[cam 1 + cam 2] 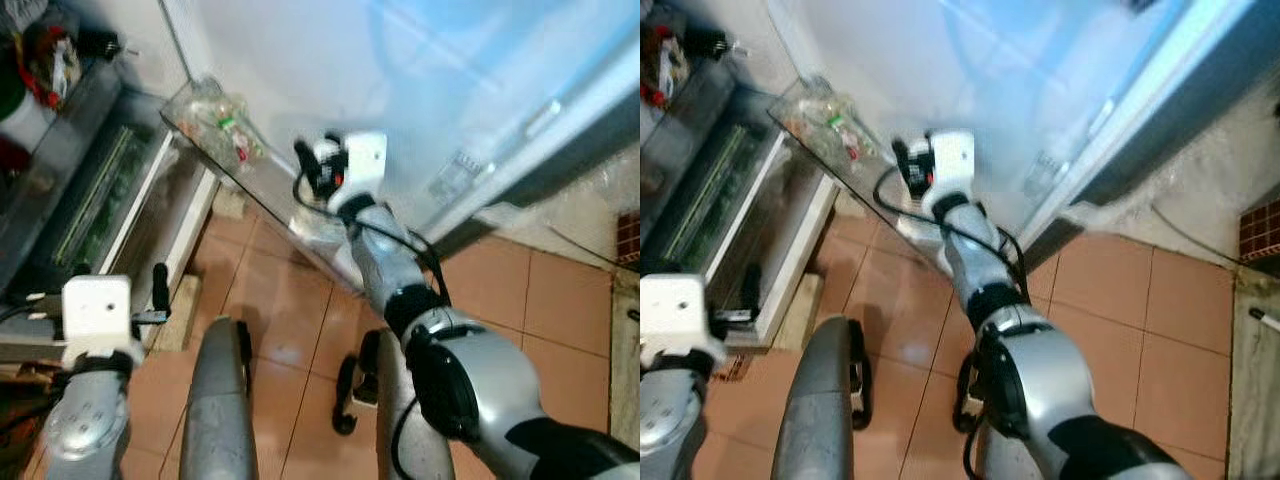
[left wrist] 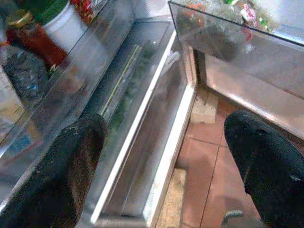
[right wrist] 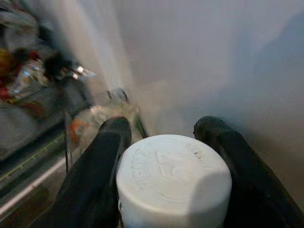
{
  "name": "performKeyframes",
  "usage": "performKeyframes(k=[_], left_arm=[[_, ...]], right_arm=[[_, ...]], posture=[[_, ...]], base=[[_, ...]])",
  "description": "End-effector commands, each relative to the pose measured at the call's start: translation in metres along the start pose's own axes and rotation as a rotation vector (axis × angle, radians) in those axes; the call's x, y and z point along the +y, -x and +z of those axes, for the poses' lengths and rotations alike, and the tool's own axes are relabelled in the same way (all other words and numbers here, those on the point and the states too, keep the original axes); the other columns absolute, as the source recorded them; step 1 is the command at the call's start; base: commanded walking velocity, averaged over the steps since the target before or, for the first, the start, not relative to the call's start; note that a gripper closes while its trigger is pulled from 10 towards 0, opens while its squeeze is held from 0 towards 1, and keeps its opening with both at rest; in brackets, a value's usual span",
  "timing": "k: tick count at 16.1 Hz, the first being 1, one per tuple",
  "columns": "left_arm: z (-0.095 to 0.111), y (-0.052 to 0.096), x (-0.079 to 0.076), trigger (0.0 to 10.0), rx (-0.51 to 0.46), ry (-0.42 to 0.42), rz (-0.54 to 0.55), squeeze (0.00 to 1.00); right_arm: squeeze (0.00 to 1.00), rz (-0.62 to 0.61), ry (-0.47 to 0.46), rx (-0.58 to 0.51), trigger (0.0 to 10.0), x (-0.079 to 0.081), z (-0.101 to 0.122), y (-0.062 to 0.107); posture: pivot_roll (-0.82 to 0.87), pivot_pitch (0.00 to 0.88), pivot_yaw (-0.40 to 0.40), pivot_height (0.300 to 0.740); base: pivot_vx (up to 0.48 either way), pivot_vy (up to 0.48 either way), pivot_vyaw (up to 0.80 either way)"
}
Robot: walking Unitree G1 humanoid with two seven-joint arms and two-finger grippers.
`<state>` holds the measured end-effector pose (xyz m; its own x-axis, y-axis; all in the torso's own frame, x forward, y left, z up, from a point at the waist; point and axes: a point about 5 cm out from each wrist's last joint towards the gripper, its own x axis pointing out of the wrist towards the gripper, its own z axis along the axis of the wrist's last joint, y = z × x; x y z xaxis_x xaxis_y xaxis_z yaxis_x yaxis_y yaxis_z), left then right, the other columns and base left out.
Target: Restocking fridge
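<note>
You're in a home kitchen; an open fridge stands at the left, its glass shelves holding jars and packets; the white fridge door swings ahead; terracotta floor tiles lie underfoot.

Floor tiles: glazed terracotta, faintly glossy.
Door shelf: clear, smooth plastic, beside the right gripper.
White cap: smooth matt plastic with embossed lettering, between the right gripper's matt black fingers.
Arm shell: satin silver.
</note>
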<state>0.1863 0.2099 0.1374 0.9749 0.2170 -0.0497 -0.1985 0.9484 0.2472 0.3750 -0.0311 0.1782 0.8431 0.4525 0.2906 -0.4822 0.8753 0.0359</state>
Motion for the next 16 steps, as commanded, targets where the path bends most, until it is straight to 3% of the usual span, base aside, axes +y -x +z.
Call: performKeyframes(k=[1,3,5,9,10,11,16], left_arm=[[0.000,0.006,0.002,10.0,0.019,-0.002,-0.007,0.00],[0.002,0.021,0.004,10.0,0.037,-0.020,-0.018,0.00],[0.001,0.031,0.007,10.0,0.059,-0.026,-0.018,0.00],[0.005,0.034,0.011,10.0,0.060,-0.039,-0.026,0.00],[0.005,0.036,0.012,10.0,0.063,-0.042,-0.026,0.00],[0.005,0.038,0.013,10.0,0.067,-0.042,-0.024,0.00],[0.004,0.041,0.009,10.0,0.075,-0.039,-0.036,0.00]], right_arm=[[0.00,0.037,0.033,-0.045,10.0,0.005,0.007,-0.003],[0.00,0.052,0.126,-0.061,10.0,0.006,0.007,0.000],[0.00,0.050,0.147,-0.062,10.0,0.005,0.005,0.002],[0.00,0.046,0.190,-0.036,10.0,0.009,-0.007,0.011],[0.84,0.075,0.186,-0.035,10.0,0.016,-0.012,0.014],[1.00,0.091,0.194,-0.035,10.0,0.020,-0.015,0.017],[1.00,0.128,0.264,-0.077,10.0,0.033,-0.014,0.018]], posture=[[0.36,0.453,-0.054,0.631],[0.40,0.497,-0.047,0.631],[0.41,0.507,-0.039,0.631],[0.44,0.512,-0.030,0.631],[0.44,0.513,-0.030,0.631],[0.45,0.515,-0.030,0.631],[0.44,0.506,-0.032,0.631]], base=[[0.000,0.000,0.00],[0.000,0.000,0.00],[0.000,0.000,0.00],[0.000,0.000,0.00],[0.000,0.000,0.00],[0.000,0.000,0.00],[0.000,0.000,0.00]])
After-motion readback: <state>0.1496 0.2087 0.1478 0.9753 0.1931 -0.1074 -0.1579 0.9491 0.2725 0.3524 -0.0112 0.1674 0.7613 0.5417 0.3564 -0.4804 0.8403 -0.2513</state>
